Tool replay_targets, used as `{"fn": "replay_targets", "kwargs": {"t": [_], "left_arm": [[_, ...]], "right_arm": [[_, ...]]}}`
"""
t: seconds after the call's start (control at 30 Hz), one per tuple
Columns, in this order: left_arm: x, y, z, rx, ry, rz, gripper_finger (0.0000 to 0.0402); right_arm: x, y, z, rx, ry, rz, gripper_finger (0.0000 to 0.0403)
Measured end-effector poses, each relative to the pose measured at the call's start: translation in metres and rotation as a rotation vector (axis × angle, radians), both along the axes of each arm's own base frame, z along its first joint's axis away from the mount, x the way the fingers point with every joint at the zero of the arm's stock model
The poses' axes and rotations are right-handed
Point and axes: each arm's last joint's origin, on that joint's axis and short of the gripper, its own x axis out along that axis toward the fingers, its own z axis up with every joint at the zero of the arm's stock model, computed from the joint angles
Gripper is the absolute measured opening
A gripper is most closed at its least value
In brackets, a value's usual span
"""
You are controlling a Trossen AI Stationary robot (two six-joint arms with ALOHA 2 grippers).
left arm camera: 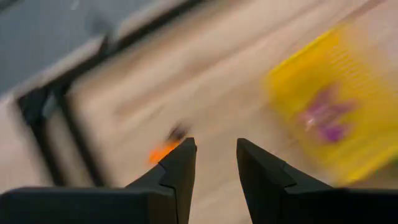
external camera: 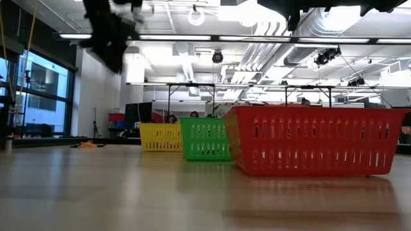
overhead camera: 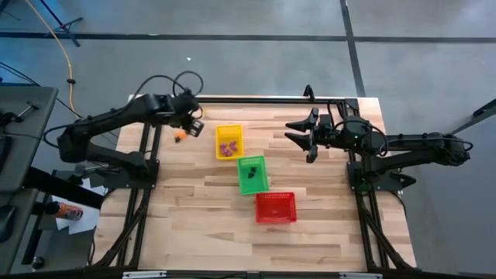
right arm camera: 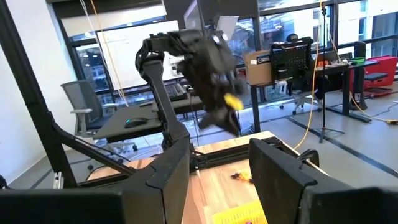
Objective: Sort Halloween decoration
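We see an orange trinket (overhead camera: 180, 136) on the worktop (overhead camera: 194, 201), seemingly just below-left of the left hand (overhead camera: 191, 118), whose fingers gape empty.

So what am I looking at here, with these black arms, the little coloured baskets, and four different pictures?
It is a robot with two arms at a wooden table. One picture looks straight down, one looks level across the tabletop, and two come from cameras on the wrists. Three mesh baskets sit in a slanted row: the yellow basket holds purple trinkets, the green basket holds dark trinkets, and the red basket looks empty. An orange trinket lies loose on the table. The left gripper, open and empty, hangs above that orange piece. The right gripper waits open across the table, also holding nothing.
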Motion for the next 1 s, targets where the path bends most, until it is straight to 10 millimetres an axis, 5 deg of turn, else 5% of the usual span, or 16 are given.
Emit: {"fn": "replay_targets", "kwargs": {"t": [0.17,0.43,1.0], "left_arm": [[-0.017,0.011,-0.054,-0.133,0.227,0.092,0.0106],[-0.037,0.015,-0.114,-0.278,0.252,0.163,0.0106],[-0.033,0.038,-0.152,-0.292,0.210,0.178,0.0106]], "right_arm": [[0.000,0.000,-0.001,0.001,0.008,0.000,0.0161],[0.001,0.000,-0.002,0.003,0.021,-0.001,0.0161],[0.009,-0.001,-0.013,0.064,0.081,0.002,0.0161]]}}
